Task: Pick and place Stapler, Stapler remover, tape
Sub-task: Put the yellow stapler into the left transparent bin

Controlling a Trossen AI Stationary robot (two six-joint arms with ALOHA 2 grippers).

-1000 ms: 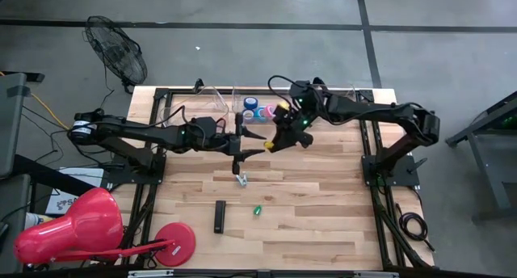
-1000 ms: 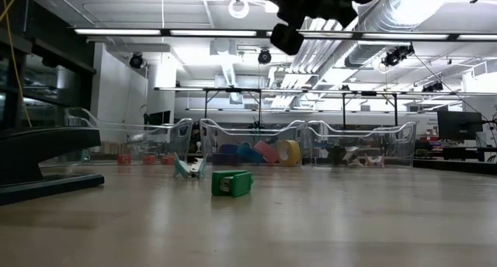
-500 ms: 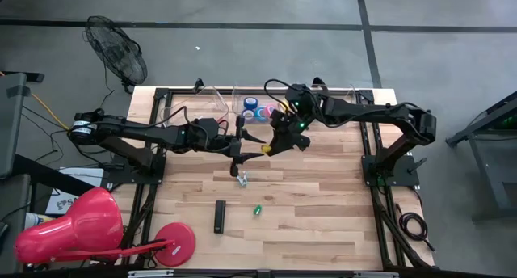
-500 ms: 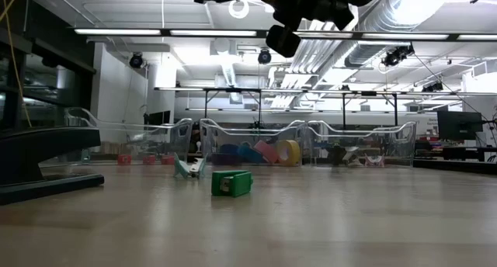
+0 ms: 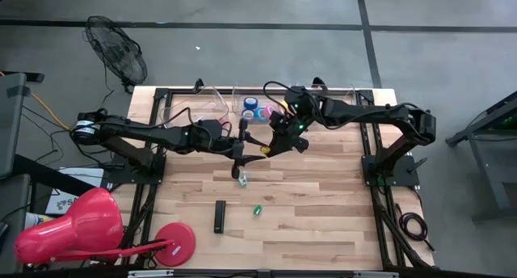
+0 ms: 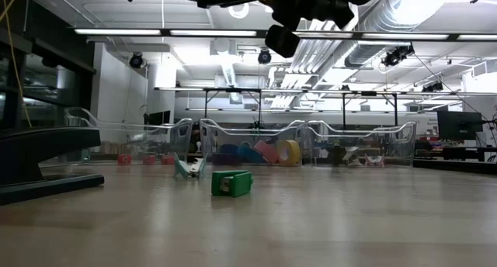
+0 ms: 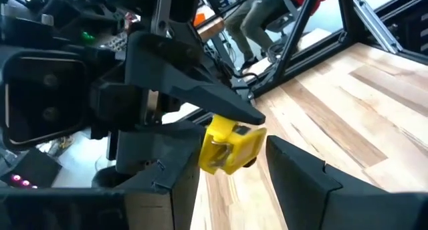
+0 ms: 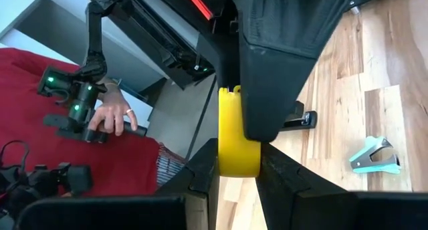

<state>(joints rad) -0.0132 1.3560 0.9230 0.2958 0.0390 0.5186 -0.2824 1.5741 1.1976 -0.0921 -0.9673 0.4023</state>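
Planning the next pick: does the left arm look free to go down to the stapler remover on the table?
Probably not. The stapler remover lies alone on bare wood just below the left gripper, which is open around a yellow item. The right gripper, shut on the same item, hangs close beside it.

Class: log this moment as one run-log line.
right gripper: shut on yellow item, midair | left gripper: open around it | stapler, stapler remover: on table

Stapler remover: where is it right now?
High view: the stapler remover lies on the table near centre, below the left gripper, above the black stapler.
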